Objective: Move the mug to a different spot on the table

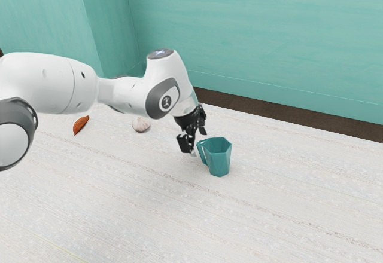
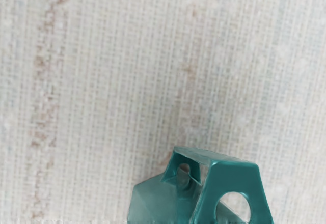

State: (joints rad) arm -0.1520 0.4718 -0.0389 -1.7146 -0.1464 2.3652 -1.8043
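A: Where's the mug (image 1: 218,155)?

B: Upright on the table (image 1: 281,215), with its handle (image 2: 232,175) turned toward the arm. The gripper (image 1: 188,145) sits low on that side, right at the handle.

A: Is it grasping?

B: I cannot tell whether the hand is clenched on it or released.

A: What could go wrong?

B: If the hold is only on the thin handle, the mug may swing or slip once lifted. With no hold, a sideways move would likely shove or tip it.

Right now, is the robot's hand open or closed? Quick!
Gripper: down beside the teal mug, at its handle; open or closed cannot be told.
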